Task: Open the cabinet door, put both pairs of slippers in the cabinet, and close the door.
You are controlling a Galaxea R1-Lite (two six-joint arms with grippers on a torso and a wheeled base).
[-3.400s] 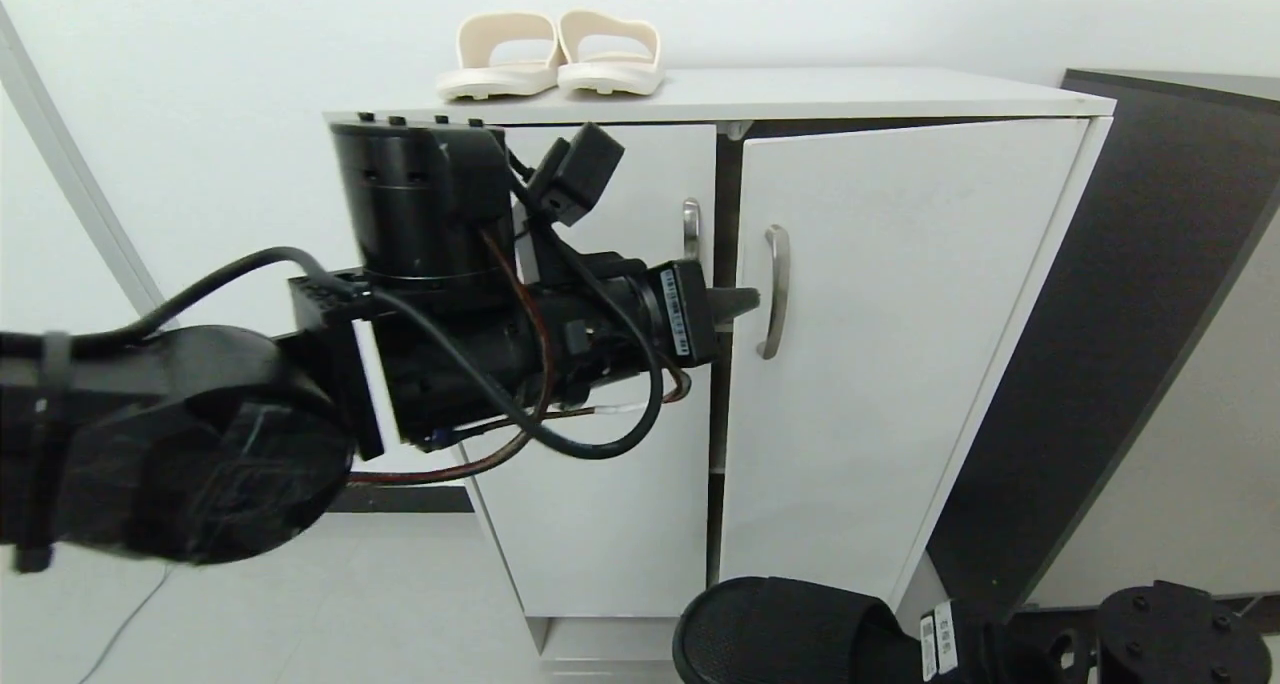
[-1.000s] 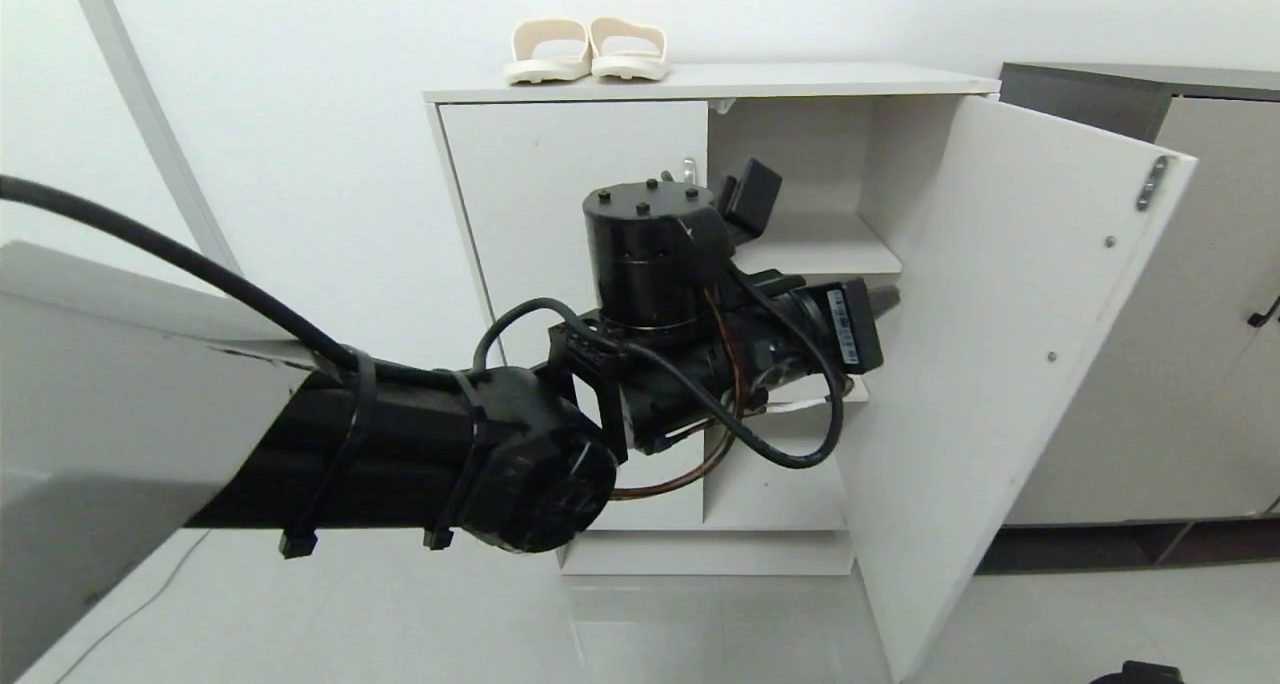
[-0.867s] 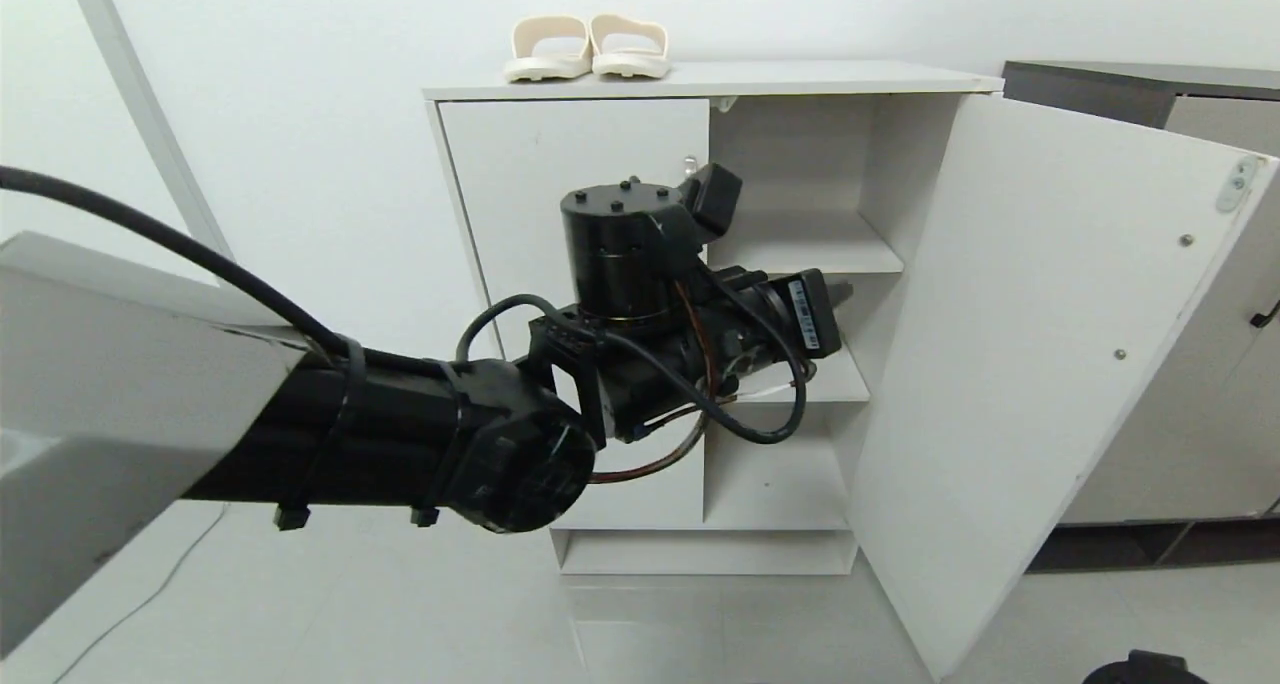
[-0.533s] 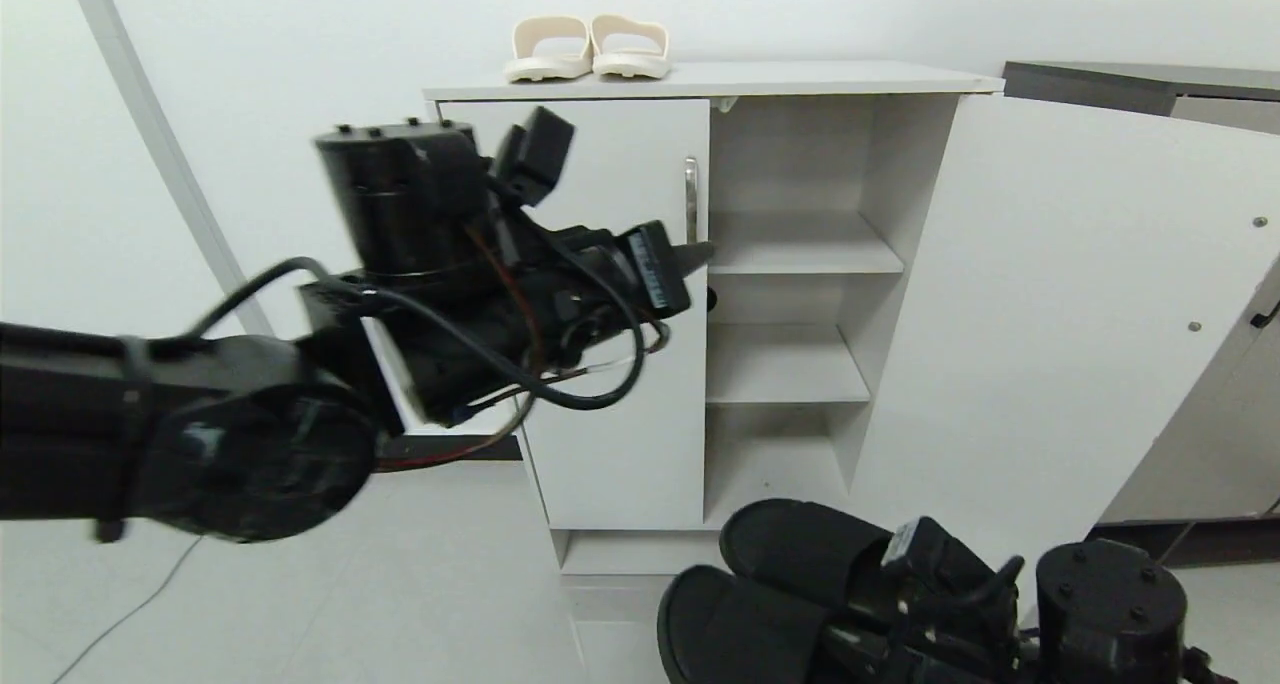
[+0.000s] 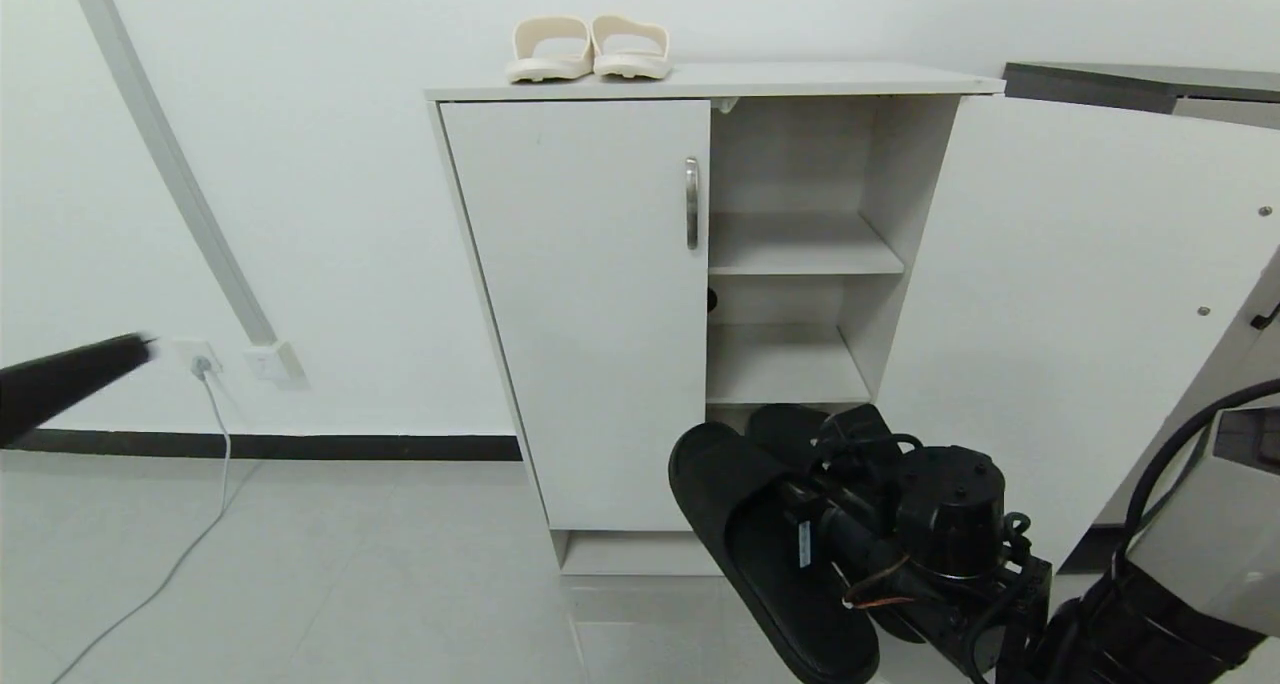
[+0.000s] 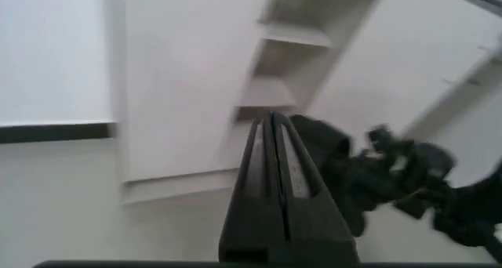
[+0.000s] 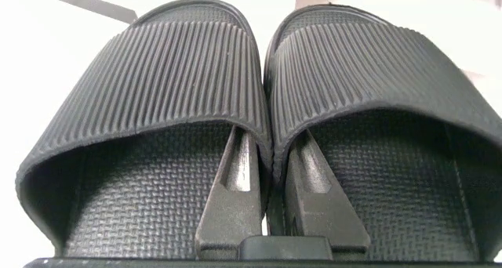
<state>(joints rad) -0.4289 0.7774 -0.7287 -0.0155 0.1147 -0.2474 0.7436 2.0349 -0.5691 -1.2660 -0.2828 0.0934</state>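
Right wrist view: R end effector clamps ribbed slippers; L end effector together.

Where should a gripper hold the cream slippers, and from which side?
On the cream slippers, probably pinch the adjoining inner strap walls together, one finger in each opening, from the front. They sit side by side on the cabinet top, openings facing the robot; the right gripper holds the black slippers likewise.

Right end effector holds black slippers before the open cabinet.
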